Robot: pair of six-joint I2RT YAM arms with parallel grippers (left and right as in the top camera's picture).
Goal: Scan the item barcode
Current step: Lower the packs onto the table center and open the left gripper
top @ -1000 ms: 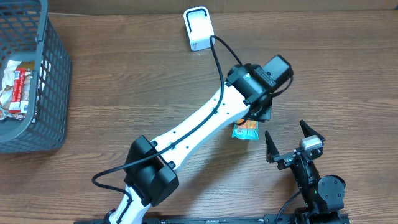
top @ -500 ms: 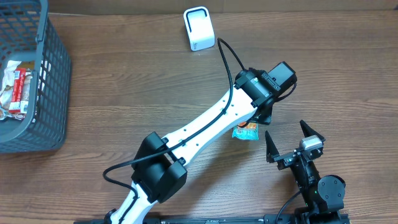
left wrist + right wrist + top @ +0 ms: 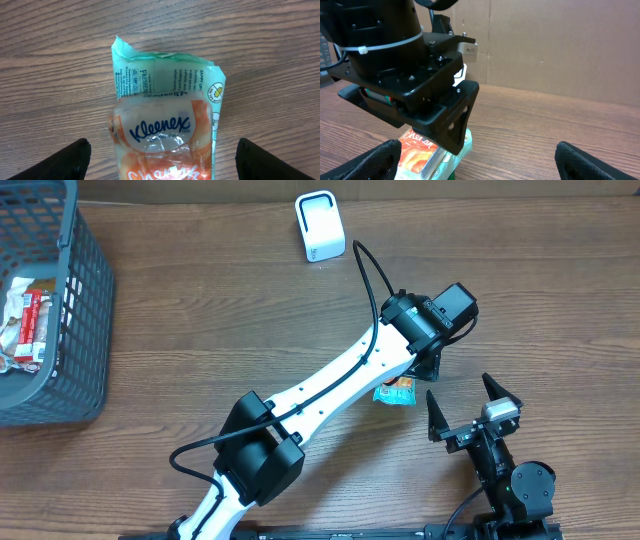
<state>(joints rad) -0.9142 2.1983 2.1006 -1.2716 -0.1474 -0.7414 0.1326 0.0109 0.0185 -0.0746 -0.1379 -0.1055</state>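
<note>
The item is a Kleenex tissue pack (image 3: 165,125), orange and mint green, lying flat on the wooden table. No barcode shows on its upper face. My left gripper (image 3: 163,148) hovers right over the pack, open, with its black fingertips (image 3: 70,160) well clear on either side. From overhead the left wrist (image 3: 428,330) covers most of the pack (image 3: 396,392). My right gripper (image 3: 460,396) stands open just right of the pack, holding nothing. In the right wrist view the pack (image 3: 422,150) lies under the left gripper's black jaws, near my right gripper (image 3: 479,148).
A white scanner stand (image 3: 320,226) sits at the back of the table. A grey wire basket (image 3: 80,310) with several packets stands at the far left. The left arm's black cable (image 3: 362,285) arcs over the table toward the scanner.
My left gripper's jaws have spread apart above the tissue pack, which stays on the table. The left arm shifted slightly right. The right arm has not moved.
</note>
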